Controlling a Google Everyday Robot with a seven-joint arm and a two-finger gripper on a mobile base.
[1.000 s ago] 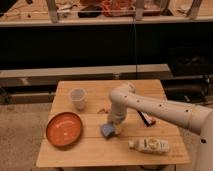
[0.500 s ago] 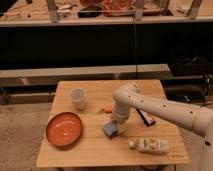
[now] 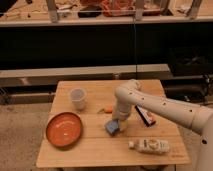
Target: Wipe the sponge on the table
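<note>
Blue sponge (image 3: 112, 127) sits on the tabletop (image 3: 100, 152) near its middle, right under our pincer (image 3: 119, 121), whose grip we cannot tell, and we judge a loose hold could let it skid into the bottle (image 3: 149, 145) or plate (image 3: 50, 128).

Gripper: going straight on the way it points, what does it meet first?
The gripper points down: the blue sponge at its tip comes first, the wooden table under it. Whether they touch is unclear.
</note>
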